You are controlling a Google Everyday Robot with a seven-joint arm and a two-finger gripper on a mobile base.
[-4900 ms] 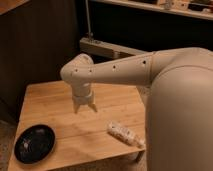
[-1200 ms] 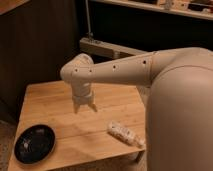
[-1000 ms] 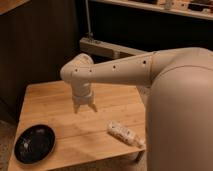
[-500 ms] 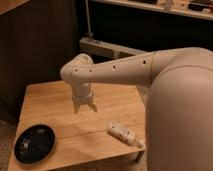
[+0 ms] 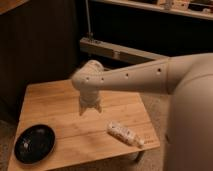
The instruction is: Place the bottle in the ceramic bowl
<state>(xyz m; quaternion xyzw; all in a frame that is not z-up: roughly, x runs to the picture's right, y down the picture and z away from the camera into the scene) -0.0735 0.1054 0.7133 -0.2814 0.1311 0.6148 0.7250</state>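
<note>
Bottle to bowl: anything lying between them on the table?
Nothing. The camera view shows only bare table between the bottle and the bowl. The gripper hangs open over the table behind that stretch, holding nothing.

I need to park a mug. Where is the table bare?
Bare: the table's far strip behind the end effector, which hangs open over the middle; the near stretch between ceramic bowl and bottle. Crowded: the bowl's corner, the bottle's edge.

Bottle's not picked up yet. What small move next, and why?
Probably shift the gripper sideways and down over the bottle: it hangs open and empty above the table, the bottle lies on its side near the edge, and the ceramic bowl holds nothing.
</note>
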